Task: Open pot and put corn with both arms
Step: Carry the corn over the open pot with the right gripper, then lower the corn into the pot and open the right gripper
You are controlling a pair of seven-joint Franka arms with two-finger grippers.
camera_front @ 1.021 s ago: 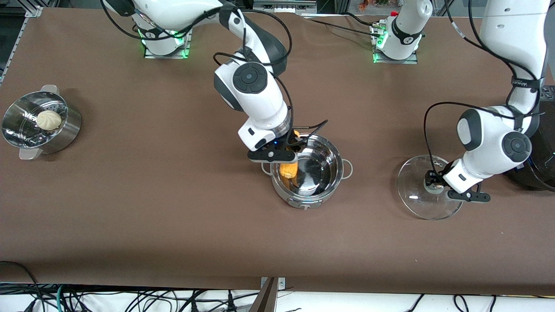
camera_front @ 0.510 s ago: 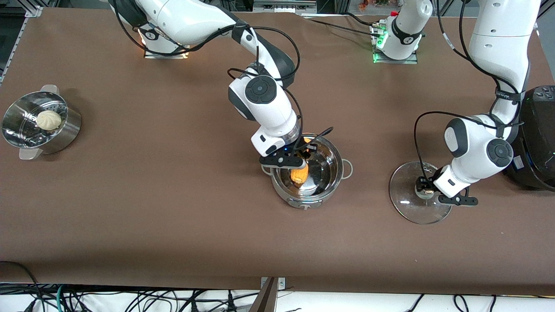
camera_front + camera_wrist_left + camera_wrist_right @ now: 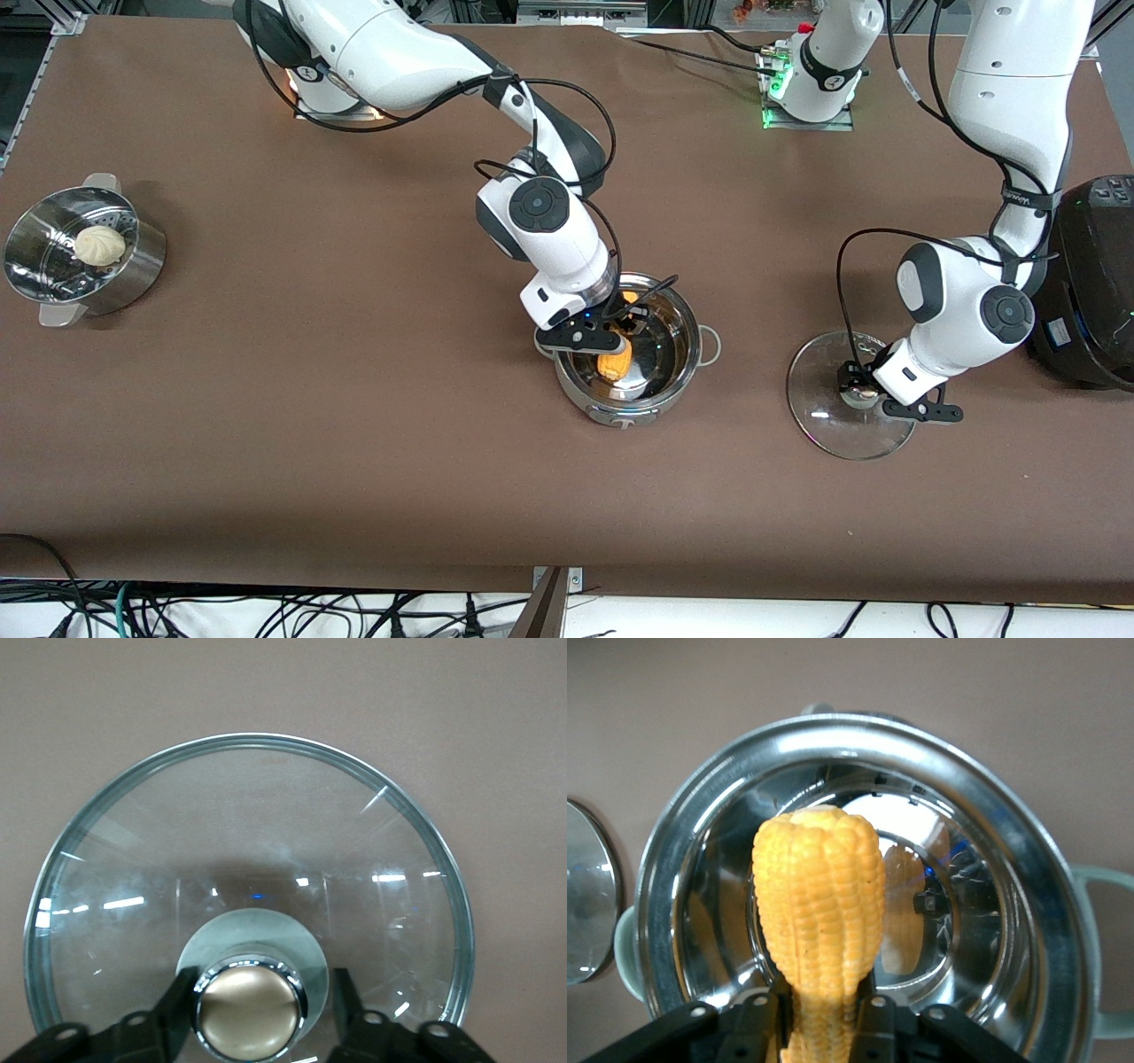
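1. Looking at frame centre, your right gripper [image 3: 609,335] has its fingers [image 3: 764,1020] pinching the corn [image 3: 614,362], which hangs inside the open pot [image 3: 633,400].
2. At lower right of the frame, your left gripper [image 3: 858,387] has its fingers [image 3: 174,1008] open around the knob [image 3: 247,1011] of the glass lid [image 3: 819,425], over the brown surface [image 3: 354,443].

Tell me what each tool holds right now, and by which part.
Right tool grips the corn by one end, over the open pot. Left tool holds nothing.
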